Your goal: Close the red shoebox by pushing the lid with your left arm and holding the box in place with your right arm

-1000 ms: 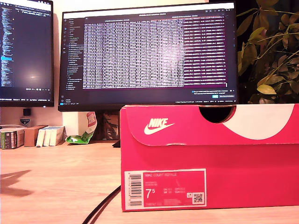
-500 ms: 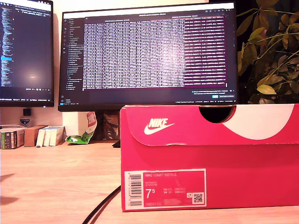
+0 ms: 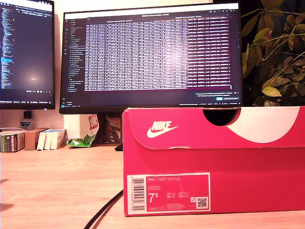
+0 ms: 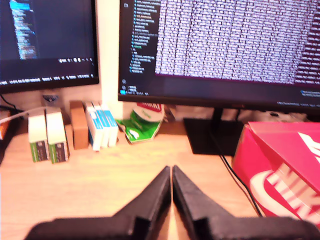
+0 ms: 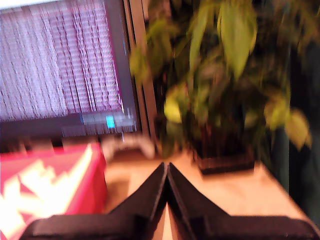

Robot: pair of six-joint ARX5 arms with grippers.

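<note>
In the exterior view the red shoebox [image 3: 214,162] filled the lower right of the frame, standing on the wooden desk [image 3: 57,186] with its lid [image 3: 209,126] already down flat over the body and the size label [image 3: 167,193] facing the camera. A black cable [image 3: 102,212] ran past its left side. Neither arm showed here.

In the first wrist view my first gripper [image 4: 171,172] had its jaws pressed together with nothing between them, hanging over bare desk, and the shoebox [image 4: 285,165] lay off to one side, well apart from the tips.

In the second wrist view, which was blurred, my second gripper [image 5: 166,170] was likewise closed on nothing, with the shoebox [image 5: 50,185] near but not touched and a potted plant [image 5: 225,100] beyond.

I judged the box to be light, stiff cardboard that would slide easily on the smooth wood if pushed from one side only. The lid would flex under a hard point load, so a flat press on its top near the front edge seemed best, with the other gripper bracing a side wall low down.
</note>
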